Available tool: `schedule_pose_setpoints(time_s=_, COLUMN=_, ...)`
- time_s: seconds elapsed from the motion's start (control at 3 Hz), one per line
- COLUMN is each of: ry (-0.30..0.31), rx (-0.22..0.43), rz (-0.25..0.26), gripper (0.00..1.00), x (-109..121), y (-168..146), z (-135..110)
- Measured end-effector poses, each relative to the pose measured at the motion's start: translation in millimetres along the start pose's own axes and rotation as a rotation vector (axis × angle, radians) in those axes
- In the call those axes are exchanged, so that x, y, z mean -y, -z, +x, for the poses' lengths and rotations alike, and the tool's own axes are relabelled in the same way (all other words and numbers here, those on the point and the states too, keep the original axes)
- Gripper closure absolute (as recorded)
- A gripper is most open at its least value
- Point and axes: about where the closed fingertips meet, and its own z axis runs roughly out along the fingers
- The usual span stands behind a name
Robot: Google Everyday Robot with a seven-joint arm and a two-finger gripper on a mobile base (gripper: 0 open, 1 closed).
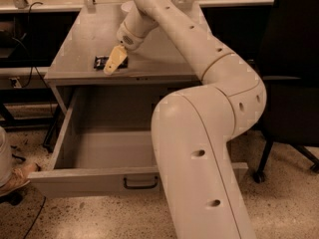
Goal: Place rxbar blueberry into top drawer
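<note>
The rxbar blueberry (101, 62) is a dark flat bar lying on the grey cabinet top (75, 44), near its front edge. My gripper (113, 63) points down at the bar's middle and covers part of it. I cannot tell whether it touches the bar. The top drawer (89, 179) is pulled wide open below the cabinet top. Its inside is bare, and its dark curved handle (140, 184) sits on the front panel. My arm crosses in front of the drawer's right side and hides it.
A white bowl (126, 6) stands at the back of the cabinet top, partly behind my arm. A black office chair (294, 83) is at the right. Cables and a dark shelf (20, 39) are at the left. The floor is speckled.
</note>
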Motion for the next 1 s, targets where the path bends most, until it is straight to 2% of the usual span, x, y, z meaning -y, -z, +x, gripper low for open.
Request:
schedule_pose_setpoints(time_s=0.33, ry=-0.001, rx=-0.011, rz=-0.013, gripper=0.49, x=-2.4, y=-5.2, z=-0.2)
schedule_pose_setpoints(time_s=1.0, ry=0.000, rx=-0.011, rz=-0.013, gripper=0.96, x=-1.7, y=4.0, z=-6.9)
